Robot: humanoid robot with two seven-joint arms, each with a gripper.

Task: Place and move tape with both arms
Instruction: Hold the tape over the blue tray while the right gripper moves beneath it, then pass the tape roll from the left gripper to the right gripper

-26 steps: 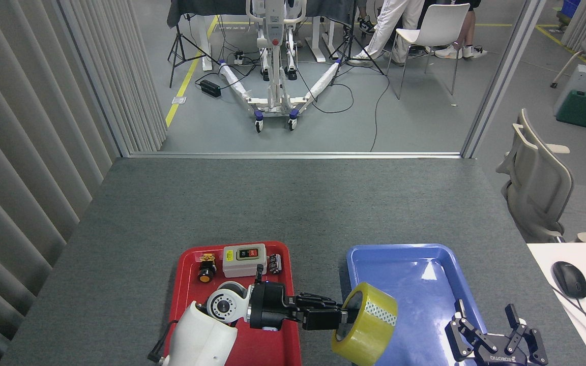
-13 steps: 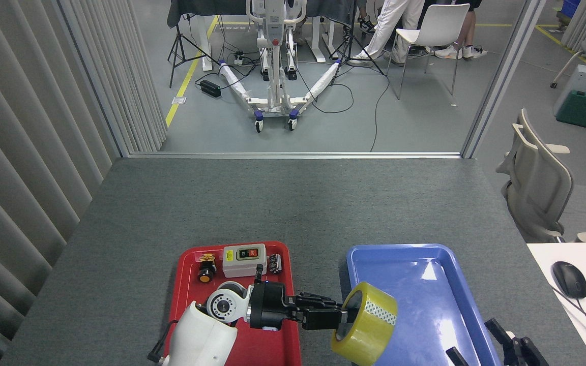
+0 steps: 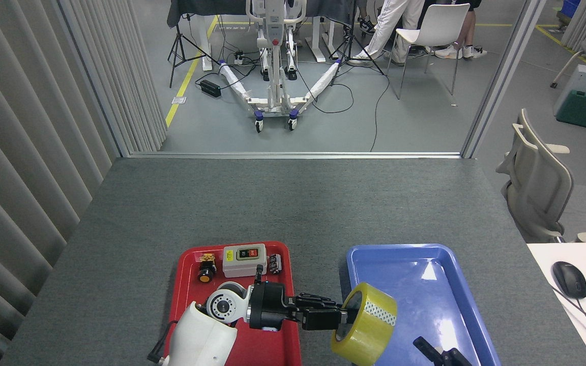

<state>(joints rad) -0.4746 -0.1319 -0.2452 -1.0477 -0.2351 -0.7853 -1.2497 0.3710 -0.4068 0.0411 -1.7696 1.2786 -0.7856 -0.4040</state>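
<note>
The left gripper (image 3: 341,320) is clamped on the tape (image 3: 365,324), holding the yellow roll tilted over the left edge of the blue tray (image 3: 425,264). Only the dark fingertips of the right gripper (image 3: 438,355) show at the bottom edge, so its opening cannot be told. The red tray (image 3: 186,269) holds 1 grey switch box (image 3: 243,260).

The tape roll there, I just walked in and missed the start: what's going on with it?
The left gripper is shut on the yellow tape roll, holding it at the left edge of the blue tray. The right gripper only peeks in at the bottom edge, too cut off to tell whether it is open. The red tray holds a switch box and small parts.
</note>
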